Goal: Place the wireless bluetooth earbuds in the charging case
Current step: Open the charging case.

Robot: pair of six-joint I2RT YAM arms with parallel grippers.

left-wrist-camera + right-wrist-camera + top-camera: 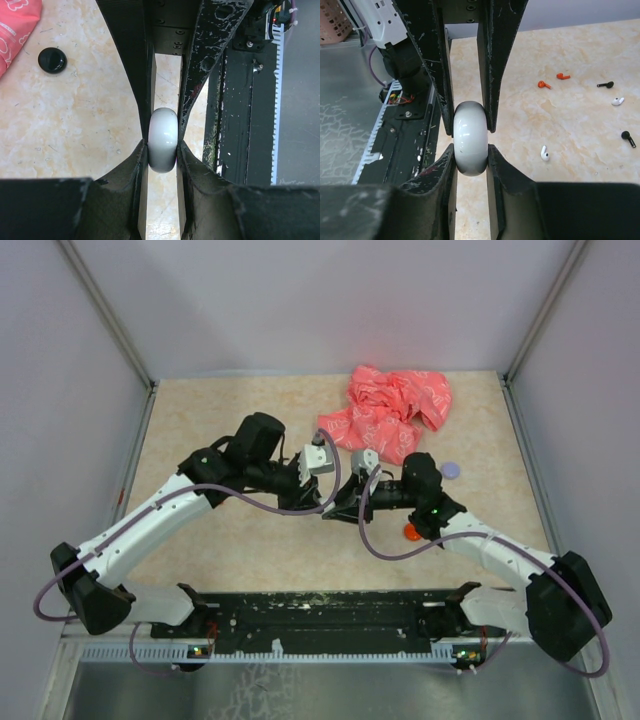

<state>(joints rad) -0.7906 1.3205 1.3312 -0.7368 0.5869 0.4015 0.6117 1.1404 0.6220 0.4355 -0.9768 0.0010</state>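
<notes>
Overhead; wrist close-ups on charging case [163, 140]

Two arms stand on the black base rail [330, 615]. The left arm [140, 525] and right arm [500, 552] are white tubes with chunky black joints. A thin purple cable [38, 598] loops along each, above the rail. The left gripper [164, 142] has black fingers [210, 50], scratched and speckled white.

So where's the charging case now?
The charging case is gripped by both the left gripper and the right gripper, mid-table in the top view, on the near side of the pink bag.
</notes>
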